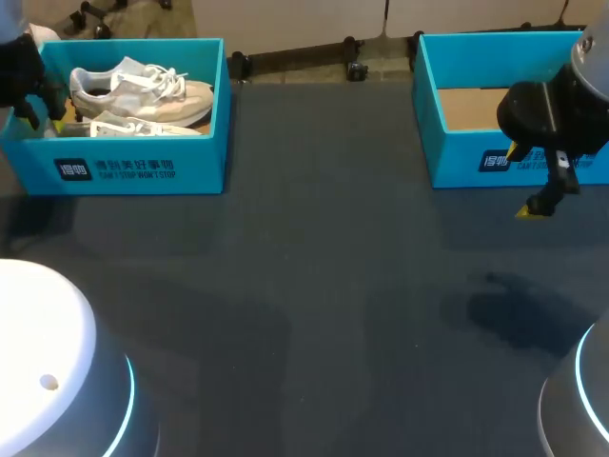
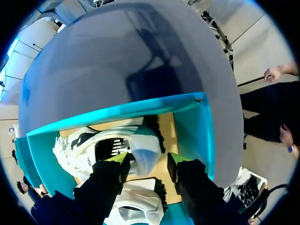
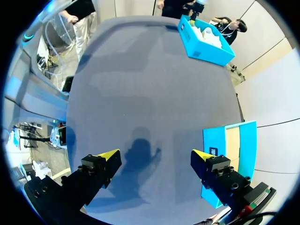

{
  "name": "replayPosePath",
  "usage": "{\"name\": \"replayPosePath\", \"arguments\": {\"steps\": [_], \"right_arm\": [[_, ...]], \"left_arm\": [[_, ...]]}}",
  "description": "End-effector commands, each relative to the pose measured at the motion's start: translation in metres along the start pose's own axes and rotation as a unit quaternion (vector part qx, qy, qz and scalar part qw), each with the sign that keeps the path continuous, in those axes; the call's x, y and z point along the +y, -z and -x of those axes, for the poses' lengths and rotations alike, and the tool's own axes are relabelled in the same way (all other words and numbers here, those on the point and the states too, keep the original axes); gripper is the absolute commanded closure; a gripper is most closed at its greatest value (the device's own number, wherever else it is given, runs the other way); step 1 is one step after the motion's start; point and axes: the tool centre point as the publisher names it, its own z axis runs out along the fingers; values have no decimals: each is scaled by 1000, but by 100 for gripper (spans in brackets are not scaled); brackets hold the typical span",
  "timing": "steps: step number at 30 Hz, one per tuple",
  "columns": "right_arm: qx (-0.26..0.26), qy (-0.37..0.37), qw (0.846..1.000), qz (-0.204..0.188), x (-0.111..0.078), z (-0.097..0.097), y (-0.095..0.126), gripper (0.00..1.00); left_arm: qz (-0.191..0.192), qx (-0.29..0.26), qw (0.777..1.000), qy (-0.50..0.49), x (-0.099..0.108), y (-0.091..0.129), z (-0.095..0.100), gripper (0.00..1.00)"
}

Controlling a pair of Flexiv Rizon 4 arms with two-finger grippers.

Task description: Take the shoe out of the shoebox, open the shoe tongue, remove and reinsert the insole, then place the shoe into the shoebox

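Head view shows a dark counter [image 1: 314, 286] with a teal shoebox [image 1: 143, 171] in the upper left of the frame. A white shoe [image 1: 143, 90] sits upright inside it, and a second pale shoe [image 1: 143, 127] sits just in front of the first. A second teal box [image 1: 457, 157] with a brown cardboard floor stands in the upper right. The left arm [image 1: 17, 76] comes in at the shoebox's left end, and the right arm [image 1: 552, 109] hangs over the front wall of the other box. In the left wrist view the left claw [image 2: 146, 161] is above the shoebox's interior with its yellow-tipped fingers [image 2: 119, 158] spread. The white shoe lies under and ahead of them, one tip close beside it, though I cannot tell whether it touches. In the right wrist view the right claw [image 3: 153, 157] is spread wide and holds nothing. It hangs over bare counter where its own shadow falls, with the second box just beside one finger. The shoebox with the shoes lies well ahead, at the far end of the counter.
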Motion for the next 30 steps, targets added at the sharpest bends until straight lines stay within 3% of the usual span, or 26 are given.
{"name": "replayPosePath", "arguments": {"steps": [1,14,24,30], "right_arm": [[1,0,1000,-2,1,1,-1,0],[1,0,1000,-2,1,1,-1,0],[1,0,1000,-2,1,1,-1,0],[1,0,1000,-2,1,1,-1,0]], "left_arm": [[0,-2,1000,-1,2,-5,-1,51],[3,-4,1000,-4,-3,-23,-2,51],[7,-7,1000,0,0,-36,-4,47],[5,-9,1000,1,3,-42,-4,50]]}}
